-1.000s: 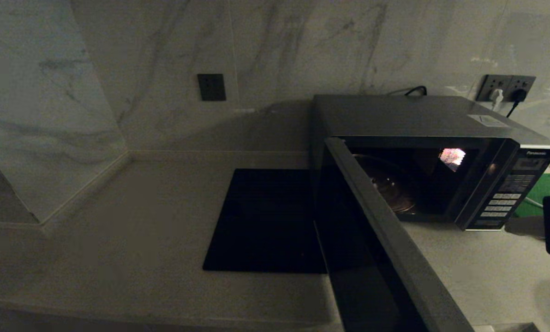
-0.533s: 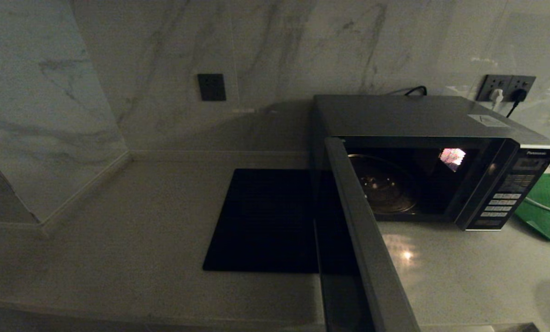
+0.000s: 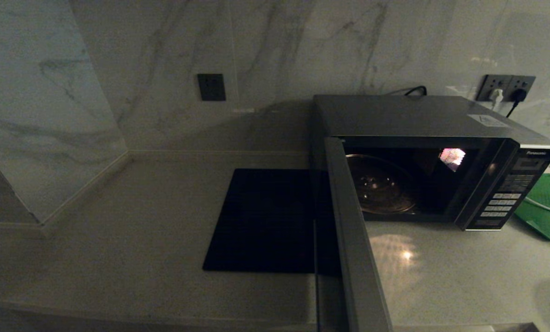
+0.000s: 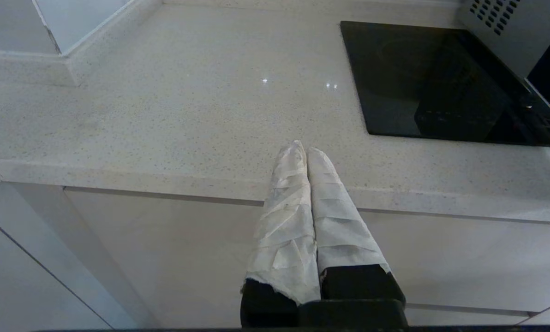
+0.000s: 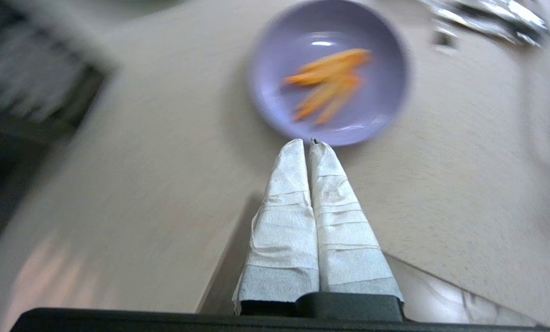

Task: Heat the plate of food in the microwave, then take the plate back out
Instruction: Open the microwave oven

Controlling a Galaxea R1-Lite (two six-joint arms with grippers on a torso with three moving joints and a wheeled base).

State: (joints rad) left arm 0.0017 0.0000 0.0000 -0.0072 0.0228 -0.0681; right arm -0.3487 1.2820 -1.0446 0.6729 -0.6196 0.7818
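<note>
The microwave (image 3: 422,120) stands at the back right of the counter with its door (image 3: 353,240) swung wide open toward me. Inside, its lit cavity holds only the glass turntable (image 3: 381,184). The plate of food (image 5: 328,71), pale lilac with orange sticks, lies on the counter in the right wrist view, out of the head view. My right gripper (image 5: 305,144) is shut and empty, its tips just short of the plate's near rim. My left gripper (image 4: 302,148) is shut and empty, parked over the counter's front edge, left of the black mat.
A flat black square mat (image 3: 266,221) lies left of the microwave. A green tray (image 3: 545,207) sits to the right of the microwave. Wall sockets (image 3: 505,87) with a plugged cord are behind it. Marble walls close the back and the left corner.
The microwave door has swung further open to the left. The dark gripper seen at the right edge one second ago has left the head view.
</note>
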